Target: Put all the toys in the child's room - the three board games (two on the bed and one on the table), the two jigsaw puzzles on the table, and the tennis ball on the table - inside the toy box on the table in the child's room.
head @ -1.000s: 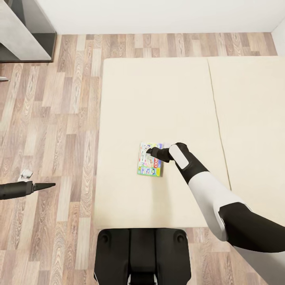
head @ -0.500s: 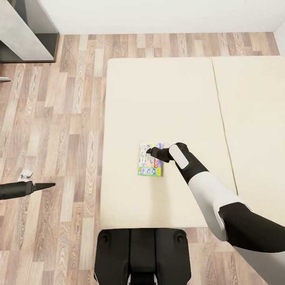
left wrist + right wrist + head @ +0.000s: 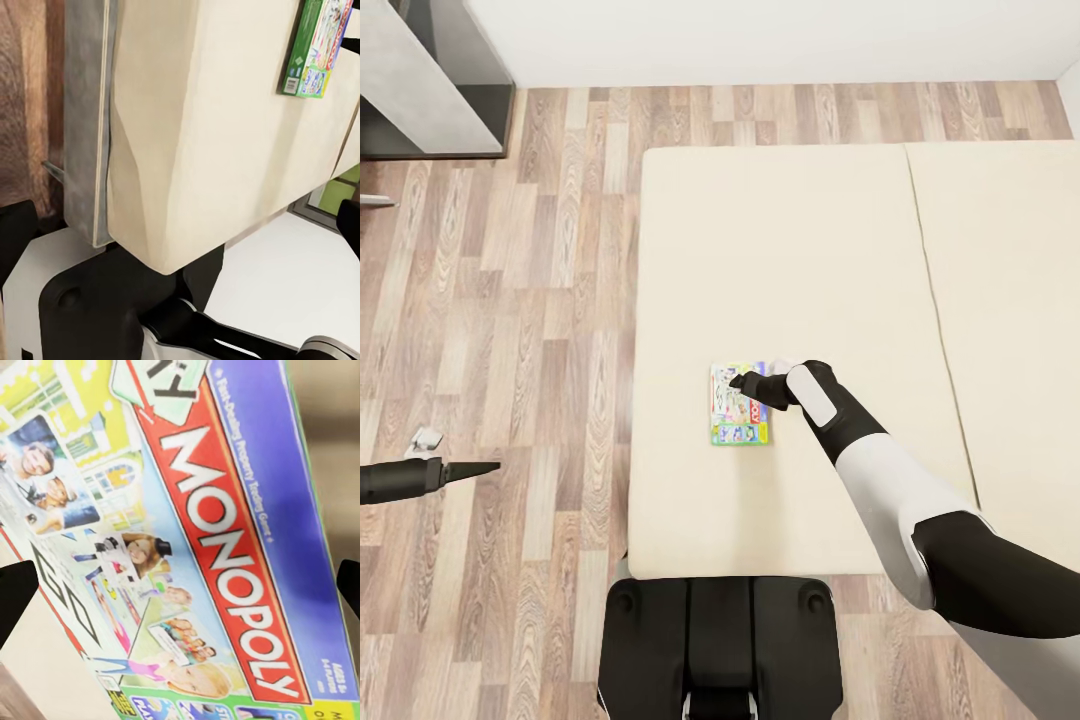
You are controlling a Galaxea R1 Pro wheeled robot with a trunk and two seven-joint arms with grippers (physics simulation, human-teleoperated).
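A green-edged board game [image 3: 739, 405], its cover printed with cartoon figures and a red MONOPOLY band [image 3: 225, 547], is seen held just above the beige mattress of the bed [image 3: 780, 250] by the right tool [image 3: 740, 382]. The right tool is placed over the box's upper right part; its dark fingertips [image 3: 15, 596] are seen at either side of the right wrist view, closed on the box between them, so the box is judged to be gripped. From that tool the white and black right arm [image 3: 900, 500] is traced back toward the robot's dark base [image 3: 720, 640], which stands against the near edge of the bed. The left tool [image 3: 478, 467] is held well to the left over the wood-plank floor [image 3: 510, 300], well apart from the box; whether it is parted or closed cannot be told. A grey cabinet [image 3: 420, 90] is visible beyond the left tool, by the white wall [image 3: 760, 40].
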